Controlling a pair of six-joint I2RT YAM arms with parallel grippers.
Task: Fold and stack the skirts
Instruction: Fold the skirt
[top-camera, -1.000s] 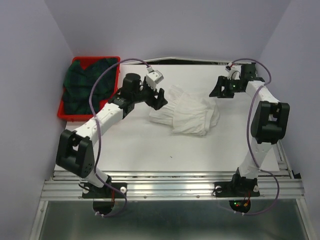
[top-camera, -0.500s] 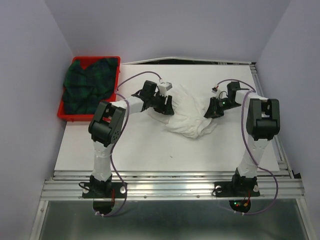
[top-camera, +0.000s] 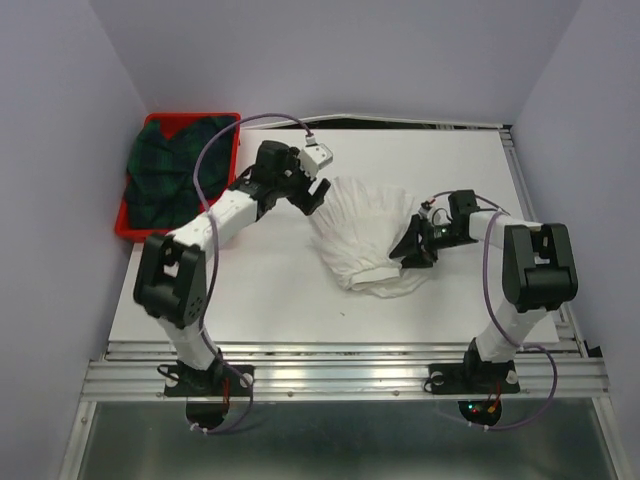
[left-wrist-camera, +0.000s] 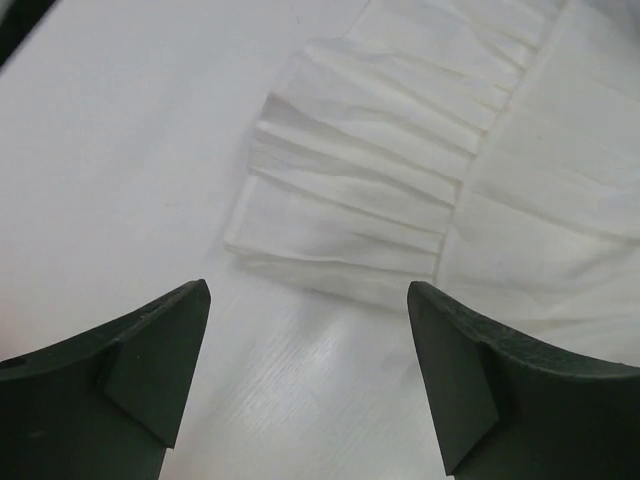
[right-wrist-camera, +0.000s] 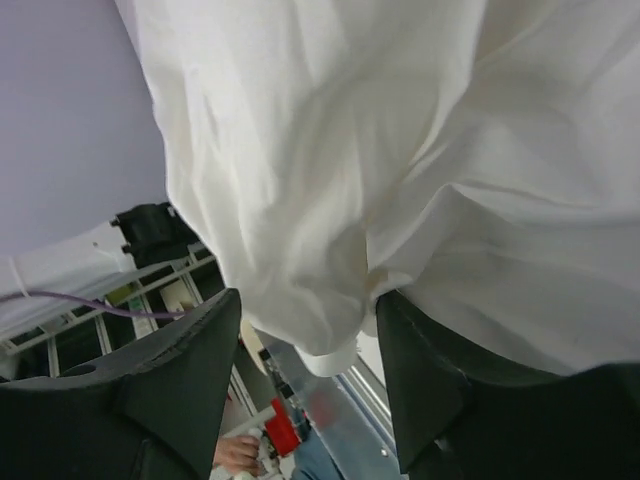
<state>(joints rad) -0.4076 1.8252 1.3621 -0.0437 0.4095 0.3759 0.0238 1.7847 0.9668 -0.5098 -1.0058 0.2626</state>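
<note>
The white skirt (top-camera: 365, 235) lies fanned out mid-table, its ruffled hem toward the back. My left gripper (top-camera: 316, 191) is open and empty just off the skirt's upper-left edge. In the left wrist view the ruffle (left-wrist-camera: 370, 200) lies ahead of that gripper (left-wrist-camera: 308, 300), with bare table between the fingers. My right gripper (top-camera: 408, 250) is at the skirt's right edge. In the right wrist view a bunched fold of the skirt (right-wrist-camera: 330, 250) sits between this gripper's (right-wrist-camera: 310, 330) fingers. The plaid skirt (top-camera: 172, 172) lies crumpled in the red tray (top-camera: 132, 231).
The red tray stands at the table's back left corner against the left wall. Purple cables loop over both arms. The metal rail (top-camera: 340, 375) runs along the near edge. Walls close in on both sides.
Both grippers came in onto the crumpled white skirt. The skirt now lies spread in a fan. My left gripper has drawn back and opened; my right has moved nearer along the skirt's right edge.
</note>
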